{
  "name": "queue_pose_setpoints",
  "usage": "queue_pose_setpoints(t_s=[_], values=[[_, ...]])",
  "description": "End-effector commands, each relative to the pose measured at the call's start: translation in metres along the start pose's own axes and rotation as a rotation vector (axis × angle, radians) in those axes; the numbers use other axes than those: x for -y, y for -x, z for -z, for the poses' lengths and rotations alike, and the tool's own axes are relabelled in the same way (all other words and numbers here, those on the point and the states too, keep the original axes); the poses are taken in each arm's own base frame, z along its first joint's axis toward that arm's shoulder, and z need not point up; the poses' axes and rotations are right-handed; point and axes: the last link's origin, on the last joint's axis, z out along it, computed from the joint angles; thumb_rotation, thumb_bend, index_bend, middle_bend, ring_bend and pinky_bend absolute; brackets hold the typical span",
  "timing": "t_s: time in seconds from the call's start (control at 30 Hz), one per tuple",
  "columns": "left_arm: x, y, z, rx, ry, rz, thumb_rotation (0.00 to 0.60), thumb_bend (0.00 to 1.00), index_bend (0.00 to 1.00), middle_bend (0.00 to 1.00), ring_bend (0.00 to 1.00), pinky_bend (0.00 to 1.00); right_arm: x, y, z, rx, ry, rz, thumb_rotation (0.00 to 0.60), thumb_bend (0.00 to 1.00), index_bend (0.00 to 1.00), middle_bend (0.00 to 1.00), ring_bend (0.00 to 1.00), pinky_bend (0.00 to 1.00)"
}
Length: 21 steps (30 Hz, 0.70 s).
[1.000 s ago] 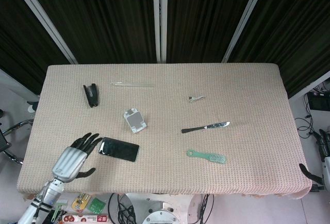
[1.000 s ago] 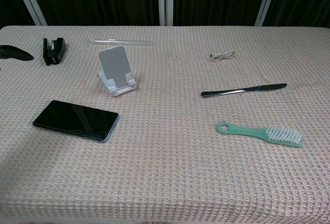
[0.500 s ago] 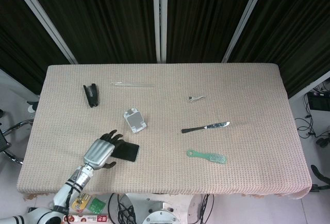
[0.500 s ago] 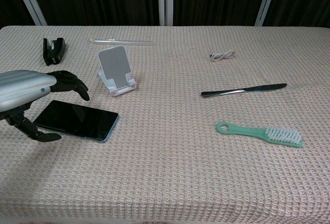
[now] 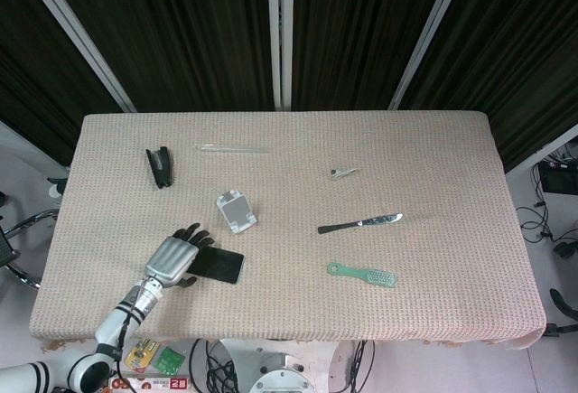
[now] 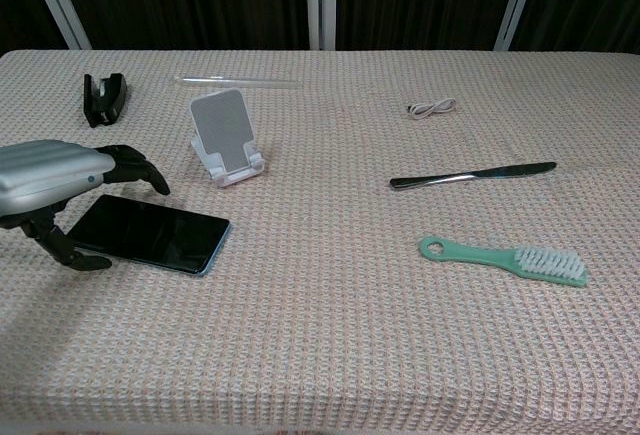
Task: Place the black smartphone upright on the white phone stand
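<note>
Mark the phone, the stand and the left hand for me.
black smartphone (image 6: 160,235), chest view, middle of its dark screen.
white phone stand (image 6: 224,133), chest view, centre of its tilted back plate.
left hand (image 6: 50,175), chest view, silver back of the hand.

1. The left hand (image 6: 55,180) is seen at the left edge of the desk (image 6: 330,345), poised over the left end of the black smartphone (image 6: 150,233), fingers curved and apart; contact cannot be told.
2. The smartphone is laid flat, screen up.
3. The white phone stand (image 6: 226,138) is set upright behind it, apart from it.
4. A black stapler (image 6: 104,98) and a clear rod (image 6: 238,82) are placed near the far edge.
5. A white cable (image 6: 432,108), a knife (image 6: 472,176) and a green brush (image 6: 503,260) are spread toward the right edge.
</note>
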Motion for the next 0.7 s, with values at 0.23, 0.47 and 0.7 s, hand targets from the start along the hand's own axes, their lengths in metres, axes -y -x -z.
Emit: queue_pose_setpoints(t_s=[0.23,0.47,0.7], values=[[0.0017,-0.011,-0.0092,0.032,0.009,-0.021,0.6,0.19,0.2,0.14,0.05,0.2,0.0009,-0.0044,-0.0015,-0.022,0.007,0.008,0.6,0.15,0.0,0.0,0.0,0.0],[0.0022,-0.0101,-0.0112,0.062,0.008,-0.04,0.6,0.19,0.2,0.13,0.05,0.2,-0.0002,-0.0018,-0.0008,-0.011,0.013,0.009,0.6,0.15,0.0,0.0,0.0,0.0],[0.0024,-0.011,-0.011,0.078,0.009,-0.065,0.6,0.19,0.2,0.13,0.05,0.2,0.001,-0.0007,-0.0014,-0.009,0.008,0.01,0.6,0.15,0.0,0.0,0.0,0.0]])
